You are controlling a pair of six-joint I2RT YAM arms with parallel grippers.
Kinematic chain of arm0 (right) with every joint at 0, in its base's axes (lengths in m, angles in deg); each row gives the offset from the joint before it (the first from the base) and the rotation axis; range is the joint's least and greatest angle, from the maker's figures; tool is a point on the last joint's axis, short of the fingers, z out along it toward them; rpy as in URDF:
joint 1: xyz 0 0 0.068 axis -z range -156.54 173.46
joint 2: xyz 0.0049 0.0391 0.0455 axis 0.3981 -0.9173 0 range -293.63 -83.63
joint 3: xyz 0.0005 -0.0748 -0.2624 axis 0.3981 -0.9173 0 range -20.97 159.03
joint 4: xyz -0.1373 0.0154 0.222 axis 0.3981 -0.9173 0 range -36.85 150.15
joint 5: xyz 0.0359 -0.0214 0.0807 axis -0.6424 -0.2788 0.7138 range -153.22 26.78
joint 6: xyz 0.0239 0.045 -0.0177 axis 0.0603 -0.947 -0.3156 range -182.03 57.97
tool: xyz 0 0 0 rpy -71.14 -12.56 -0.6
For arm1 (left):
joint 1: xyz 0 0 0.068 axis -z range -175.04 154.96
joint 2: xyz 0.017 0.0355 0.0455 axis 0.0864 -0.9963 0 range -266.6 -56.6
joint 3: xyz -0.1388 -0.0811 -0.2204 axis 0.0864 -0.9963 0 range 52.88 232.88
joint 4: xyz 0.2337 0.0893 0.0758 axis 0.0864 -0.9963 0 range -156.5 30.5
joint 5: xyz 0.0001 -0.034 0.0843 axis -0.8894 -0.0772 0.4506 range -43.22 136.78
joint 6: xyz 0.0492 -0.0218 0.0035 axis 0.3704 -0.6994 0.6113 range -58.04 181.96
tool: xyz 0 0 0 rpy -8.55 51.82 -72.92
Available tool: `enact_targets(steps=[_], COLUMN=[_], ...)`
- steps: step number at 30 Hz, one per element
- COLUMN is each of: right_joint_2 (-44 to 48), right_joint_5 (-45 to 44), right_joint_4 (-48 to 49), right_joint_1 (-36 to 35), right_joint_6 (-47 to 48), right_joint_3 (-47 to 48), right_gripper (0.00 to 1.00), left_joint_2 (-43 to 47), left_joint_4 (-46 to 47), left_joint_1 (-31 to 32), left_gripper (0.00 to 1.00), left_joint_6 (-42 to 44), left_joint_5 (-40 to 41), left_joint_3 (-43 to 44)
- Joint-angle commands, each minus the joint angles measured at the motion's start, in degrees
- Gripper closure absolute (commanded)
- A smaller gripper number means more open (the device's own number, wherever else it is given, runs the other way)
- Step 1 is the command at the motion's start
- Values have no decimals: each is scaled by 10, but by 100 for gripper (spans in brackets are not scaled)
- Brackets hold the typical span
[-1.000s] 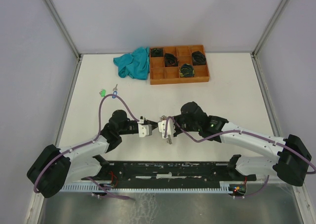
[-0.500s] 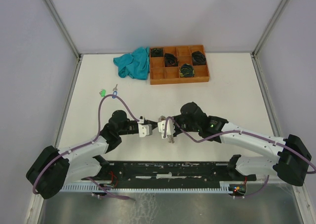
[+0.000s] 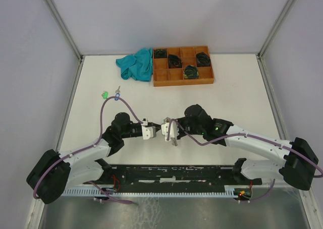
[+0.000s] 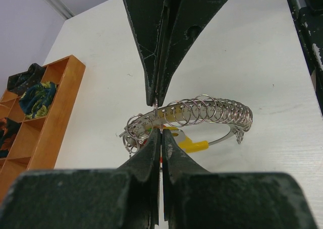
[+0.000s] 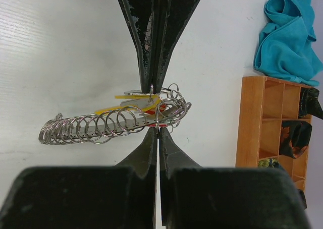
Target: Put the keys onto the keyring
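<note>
The keyring (image 4: pixel 212 110), a silvery band strung with many small rings and bearing a yellow segment (image 4: pixel 194 145), hangs well above the table between my two grippers. My left gripper (image 4: pixel 160 131) is shut on its near edge. My right gripper (image 5: pixel 157 129) faces it from the other side, shut on a small ring at the keyring's (image 5: pixel 96 125) crowded end, beside yellow and red tags. In the top view the two grippers meet tip to tip, left (image 3: pixel 151 132) and right (image 3: pixel 168 131). Two keys, one green-tagged (image 3: pixel 104 94) and one blue-tagged (image 3: pixel 117 93), lie on the table far left.
An orange-brown tray (image 3: pixel 162 80) with black coiled bundles stands at the back, its side wall (image 4: pixel 58 100) also in the left wrist view. A teal cloth (image 3: pixel 135 65) lies bunched against its left side. A black rail (image 3: pixel 171 172) runs along the near edge.
</note>
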Motion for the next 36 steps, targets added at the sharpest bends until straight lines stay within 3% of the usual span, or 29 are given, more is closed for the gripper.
enact_targets(steps=[1, 36], right_joint_2=[19, 8], right_joint_5=[-3, 5], right_joint_4=[35, 40], right_joint_1=[-3, -7], right_joint_6=[1, -7], right_joint_3=[9, 12], right_gripper=[99, 99], left_joint_2=[13, -8], left_joint_4=[14, 41], left_joint_1=[2, 3], left_gripper=[97, 97], left_joint_6=[10, -11], left_joint_5=[4, -14], left_joint_3=[22, 27])
